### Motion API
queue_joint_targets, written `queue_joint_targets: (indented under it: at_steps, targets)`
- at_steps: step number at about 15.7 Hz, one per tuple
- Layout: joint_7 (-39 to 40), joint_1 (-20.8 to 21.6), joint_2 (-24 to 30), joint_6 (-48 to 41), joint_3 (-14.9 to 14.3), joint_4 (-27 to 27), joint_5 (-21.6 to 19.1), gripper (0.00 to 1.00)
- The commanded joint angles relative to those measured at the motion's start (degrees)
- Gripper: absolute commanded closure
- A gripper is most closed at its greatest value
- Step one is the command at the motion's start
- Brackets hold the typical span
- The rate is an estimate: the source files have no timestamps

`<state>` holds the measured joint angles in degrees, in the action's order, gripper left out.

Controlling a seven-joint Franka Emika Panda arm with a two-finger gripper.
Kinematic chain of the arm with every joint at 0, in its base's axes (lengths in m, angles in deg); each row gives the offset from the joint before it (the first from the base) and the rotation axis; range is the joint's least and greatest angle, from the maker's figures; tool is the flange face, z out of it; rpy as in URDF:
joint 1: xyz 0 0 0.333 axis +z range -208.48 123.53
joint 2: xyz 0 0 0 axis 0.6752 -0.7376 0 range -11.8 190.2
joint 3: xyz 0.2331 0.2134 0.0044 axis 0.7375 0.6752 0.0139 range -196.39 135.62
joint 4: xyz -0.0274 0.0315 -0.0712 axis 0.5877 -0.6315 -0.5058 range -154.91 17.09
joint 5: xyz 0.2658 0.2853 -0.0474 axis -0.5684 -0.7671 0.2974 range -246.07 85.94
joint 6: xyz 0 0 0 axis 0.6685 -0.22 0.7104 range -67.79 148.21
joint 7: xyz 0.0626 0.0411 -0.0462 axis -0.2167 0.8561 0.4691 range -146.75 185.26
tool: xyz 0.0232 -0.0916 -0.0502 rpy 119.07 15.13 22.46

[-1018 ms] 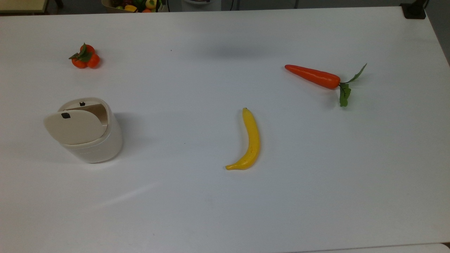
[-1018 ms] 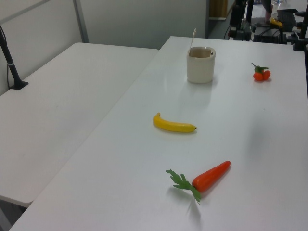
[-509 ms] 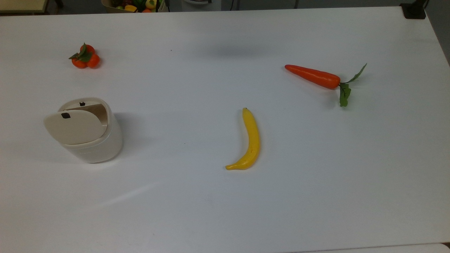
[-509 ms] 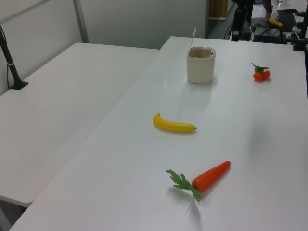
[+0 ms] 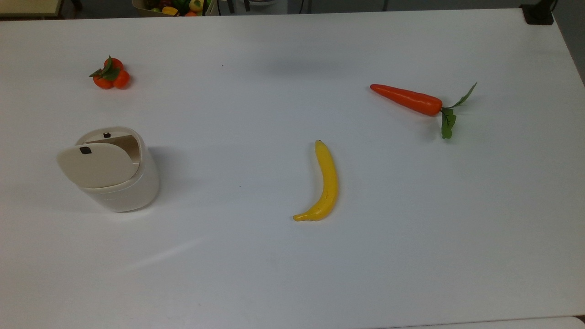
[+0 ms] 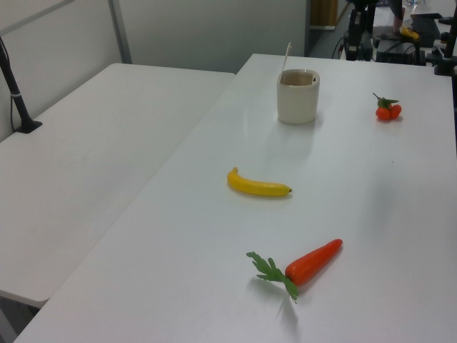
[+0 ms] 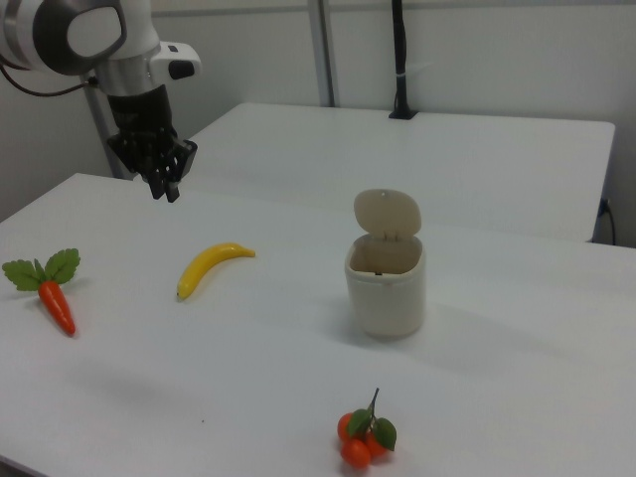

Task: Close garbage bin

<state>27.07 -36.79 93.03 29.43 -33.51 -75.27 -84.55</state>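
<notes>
Jaws on the black two-finger gripper (image 7: 164, 186) sit close together with nothing between them, fingertips pointing down, hanging above the white tabletop (image 7: 248, 378) at the right view's upper left, well apart from every object. One gripper, on one white-and-grey robot arm (image 7: 89, 40); the arm is cut off by the right view's top and left edges. One small cream-white plastic garbage bin with a rounded-square body (image 5: 121, 183) (image 6: 298, 96) (image 7: 386, 283) stands upright on the table, at the top view's left, the left view's upper middle, the right view's centre. Its flat beige hinged lid (image 5: 93, 164) (image 7: 387, 212) is raised, standing nearly upright over the open mouth in the right view; in the left view it shows edge-on as a thin sliver. One small black square mark sits on the lid (image 5: 85, 150); a second dark mark on the bin's rim is too small to identify. One yellow curved plastic banana (image 5: 323, 185) (image 6: 257, 186) (image 7: 209, 265), one orange carrot with green leaves (image 5: 411, 100) (image 6: 303, 266) (image 7: 50, 293), one cluster of three small orange fruits with green leaves (image 5: 110, 74) (image 6: 388, 108) (image 7: 364, 437). All lie apart from the bin. One box of mixed coloured produce (image 5: 176, 6) is cut off at the top view's upper edge. One second white table (image 6: 78, 164) adjoins.
</notes>
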Motion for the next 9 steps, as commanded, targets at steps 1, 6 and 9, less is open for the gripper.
queue_joint_targets:
  at_steps: [1, 6, 9]
  targets:
    - [1.50, 0.91, 0.66, -0.24, -1.28, -0.41, -1.67, 0.80]
    - [1.50, 0.91, 0.39, 0.55, -1.28, -0.49, -1.75, 1.00]
    - [1.50, 0.82, 0.39, 0.72, -1.28, -0.49, -1.76, 1.00]
